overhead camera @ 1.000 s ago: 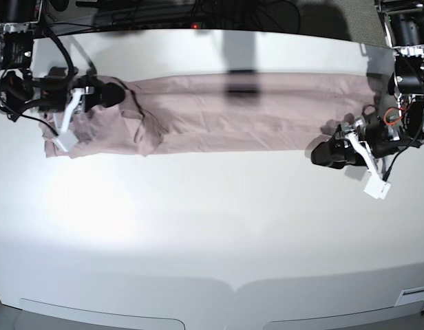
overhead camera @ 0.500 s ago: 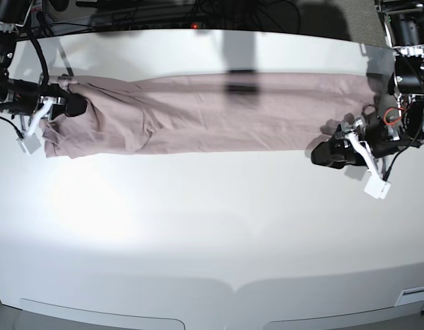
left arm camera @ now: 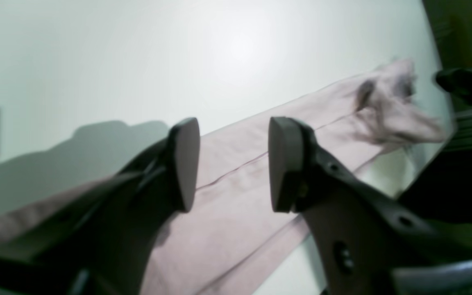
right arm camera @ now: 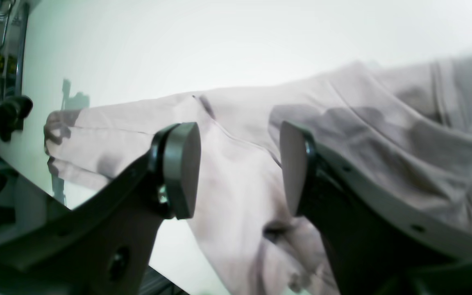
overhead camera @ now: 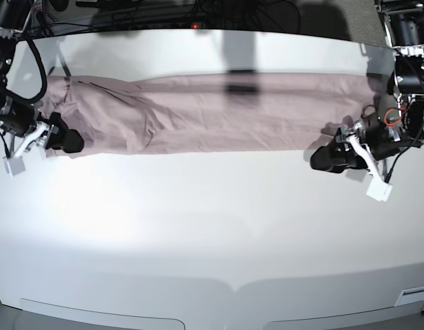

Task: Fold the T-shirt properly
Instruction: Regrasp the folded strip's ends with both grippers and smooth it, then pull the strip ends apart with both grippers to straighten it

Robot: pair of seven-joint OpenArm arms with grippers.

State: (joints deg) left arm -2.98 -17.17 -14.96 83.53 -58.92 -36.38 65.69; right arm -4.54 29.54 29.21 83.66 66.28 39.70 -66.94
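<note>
The dusty pink T-shirt (overhead camera: 219, 113) lies flat as a long, narrow band across the far half of the white table (overhead camera: 212, 227). My right gripper (overhead camera: 71, 142) sits at the band's left end by its near edge. In the right wrist view its jaws (right arm camera: 240, 168) stand open with nothing between them, over the wrinkled cloth (right arm camera: 383, 123). At the band's right end, just in front of it, my left gripper (overhead camera: 319, 159) stands open too. The left wrist view shows that gripper (left arm camera: 234, 164) empty, with the shirt (left arm camera: 236, 213) stretching away beneath it.
Dark equipment and cables (overhead camera: 164, 10) line the table's far edge. The arms' bases stand at the far left corner (overhead camera: 9, 41) and the far right corner (overhead camera: 408, 48). White table surface spreads from the shirt to the front edge.
My right gripper pulled the shirt's left end outward, then opened, let go and drew back toward the near edge. The crumpled left end now lies stretched out. The left arm has barely moved.
</note>
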